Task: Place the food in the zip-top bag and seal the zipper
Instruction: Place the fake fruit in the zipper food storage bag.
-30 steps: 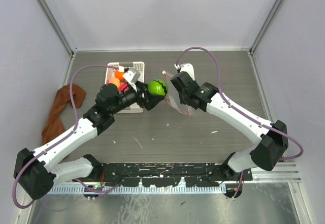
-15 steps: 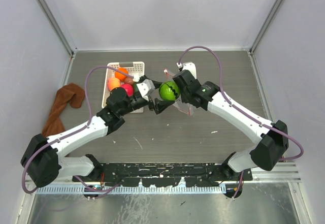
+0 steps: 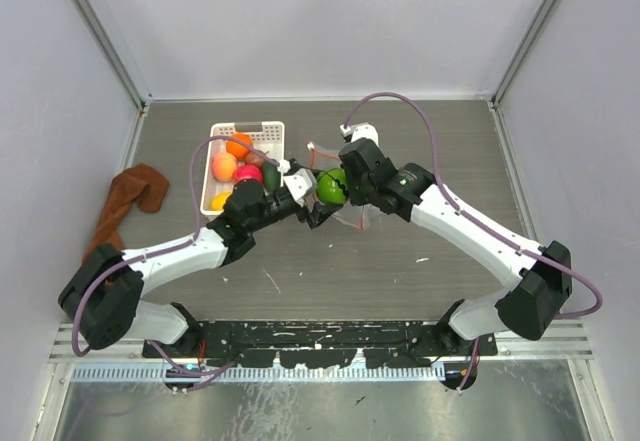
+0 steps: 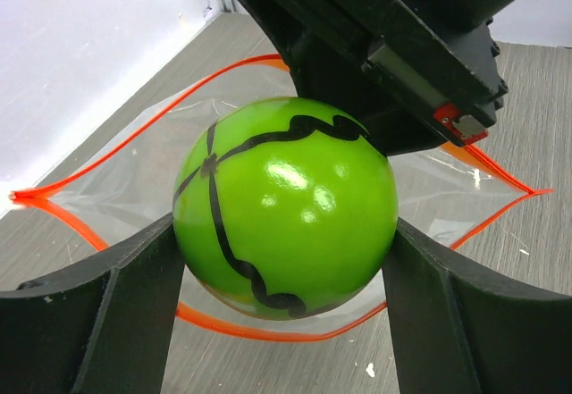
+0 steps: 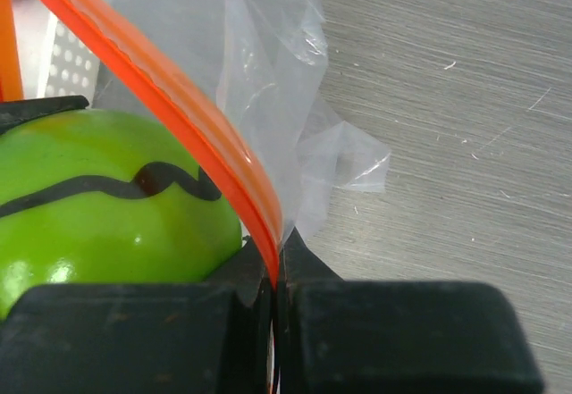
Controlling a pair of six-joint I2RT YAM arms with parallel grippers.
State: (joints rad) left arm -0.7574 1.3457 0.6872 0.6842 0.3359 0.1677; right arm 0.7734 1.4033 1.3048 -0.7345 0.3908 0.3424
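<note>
My left gripper (image 3: 322,199) is shut on a bright green toy fruit (image 3: 331,185) with black lines; in the left wrist view the fruit (image 4: 284,205) sits between my fingers at the open mouth of the zip-top bag (image 4: 134,166). The bag's red-orange zipper (image 4: 268,330) loops around the fruit. My right gripper (image 3: 352,189) is shut on the bag's upper zipper edge (image 5: 210,144) and holds the mouth open; the clear bag (image 5: 295,81) hangs beside it. More food lies in the white basket (image 3: 218,141): orange (image 3: 237,146), peach-pink (image 3: 224,167), magenta-red (image 3: 248,174), yellow (image 3: 219,201).
A brown cloth (image 3: 122,208) lies at the left wall. The white basket stands at the back left, just behind my left arm. Grey walls close the table on three sides.
My left gripper carried the green fruit a little rightward and down at the bag's mouth. My right gripper shifted slightly left with the bag, meeting it.
</note>
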